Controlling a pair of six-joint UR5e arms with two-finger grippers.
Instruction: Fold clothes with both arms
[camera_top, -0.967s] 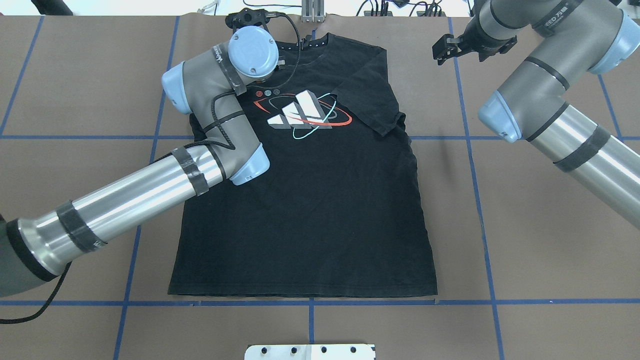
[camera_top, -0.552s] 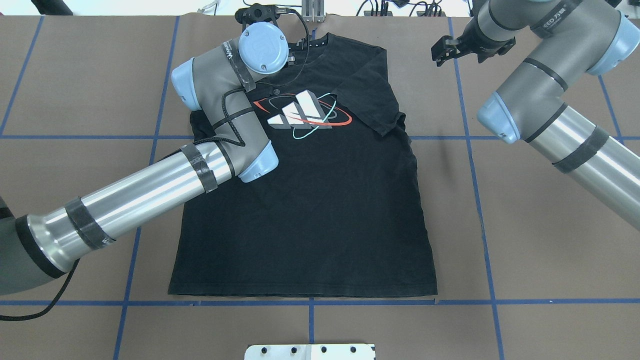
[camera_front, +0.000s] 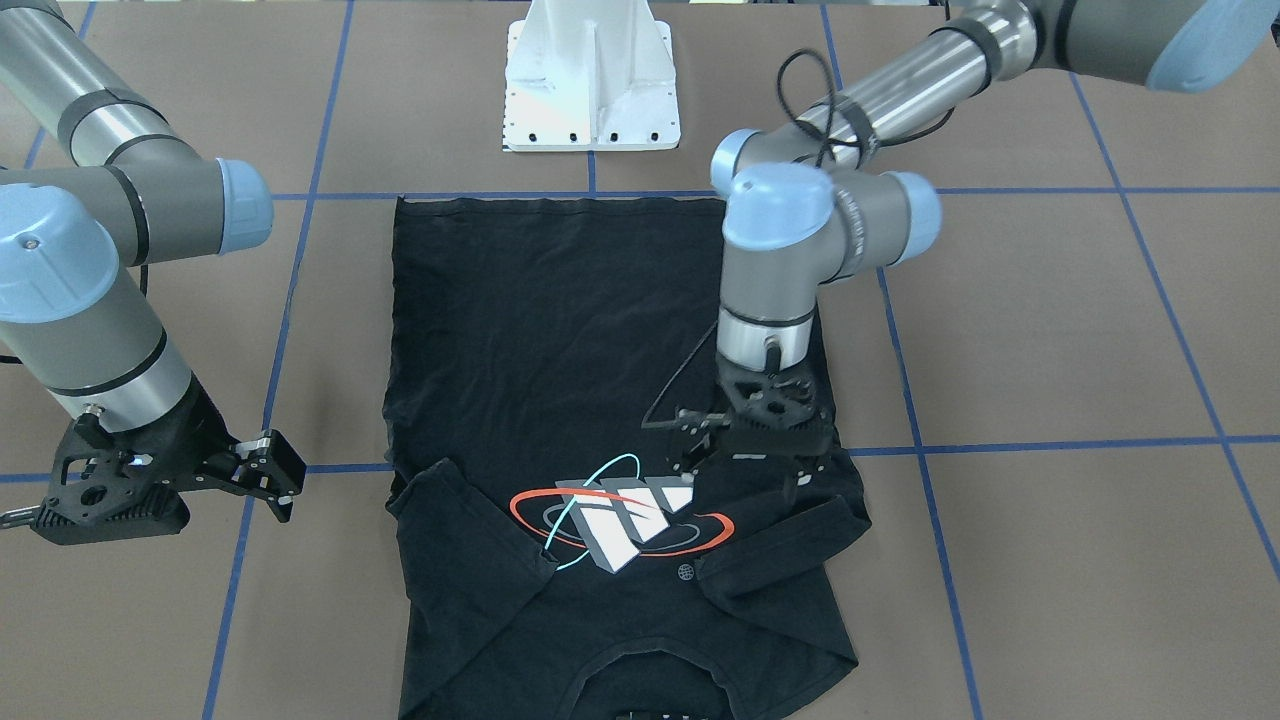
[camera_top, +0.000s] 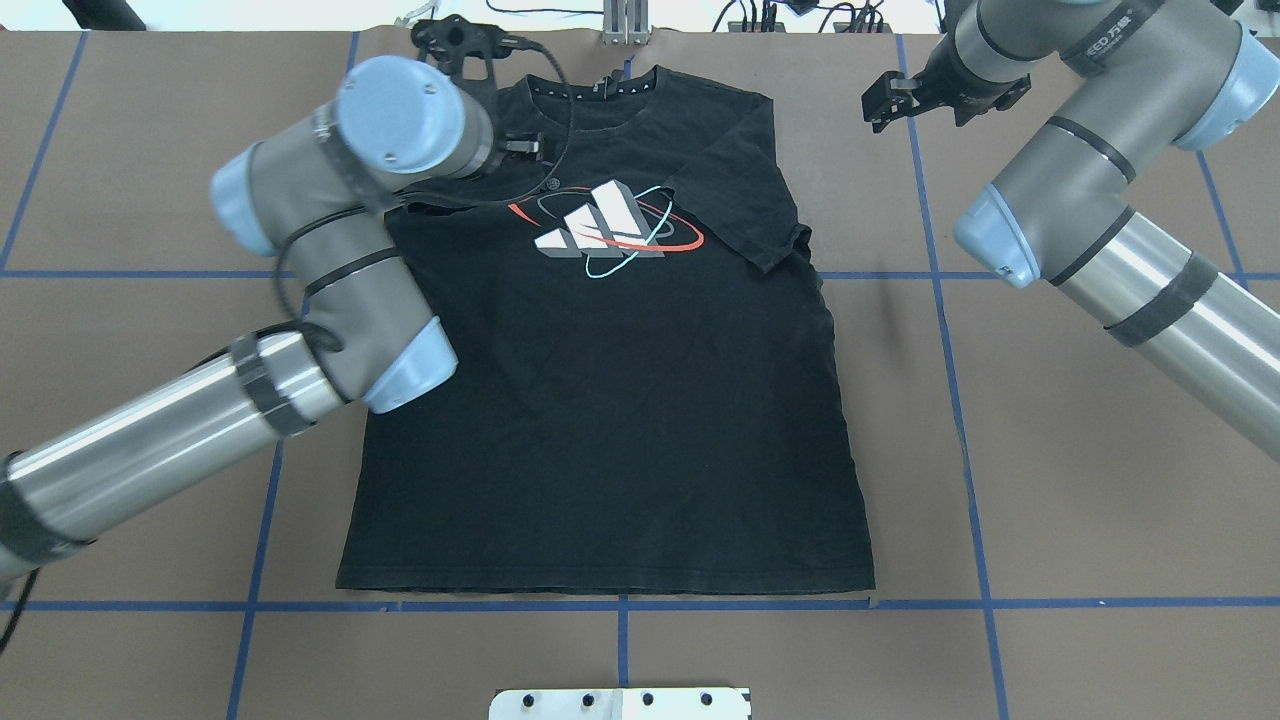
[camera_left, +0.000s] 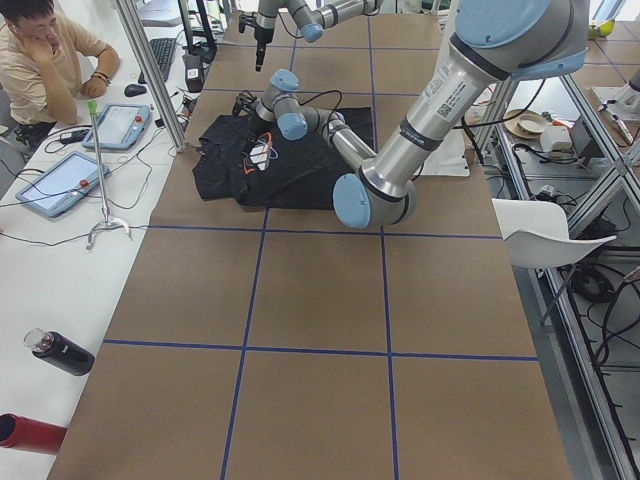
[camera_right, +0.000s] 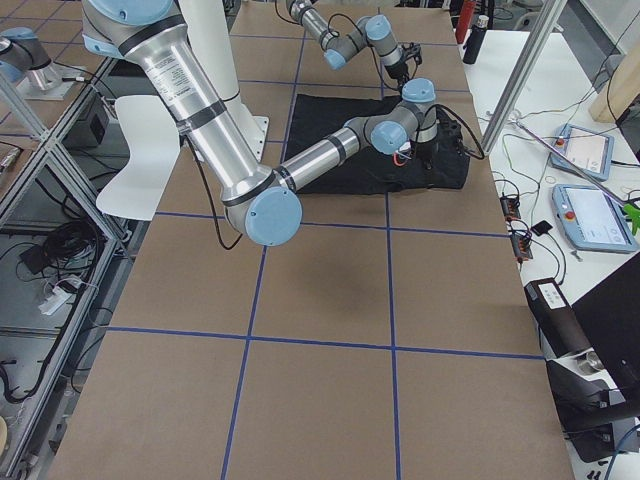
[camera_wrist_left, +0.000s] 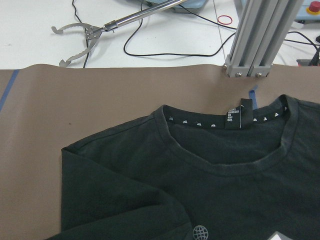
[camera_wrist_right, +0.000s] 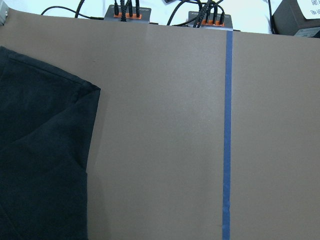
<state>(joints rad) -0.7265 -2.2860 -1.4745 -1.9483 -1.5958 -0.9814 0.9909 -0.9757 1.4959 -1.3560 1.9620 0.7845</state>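
Black T-shirt (camera_right: 380, 178) on brown table (camera_right: 320, 400)

A brown table (camera_top: 1050, 450) bears a blue tape grid (camera_top: 1100, 603). A white base (camera_front: 590, 80) stands at one long edge of the table. Past the opposite edge are an aluminium post (camera_wrist_left: 260, 35), a grabber (camera_wrist_left: 82, 36), a red ring (camera_wrist_left: 225, 20) and plug strips (camera_wrist_right: 127, 11). A white bench (camera_left: 40, 280) along that edge of the table holds two tablets (camera_left: 117, 125) (camera_left: 55, 183), a black bottle (camera_left: 62, 353) and a red bottle (camera_left: 22, 433). A person (camera_left: 40, 55) sits at the bench. A white chair (camera_left: 545, 245) stands on the table's other side.
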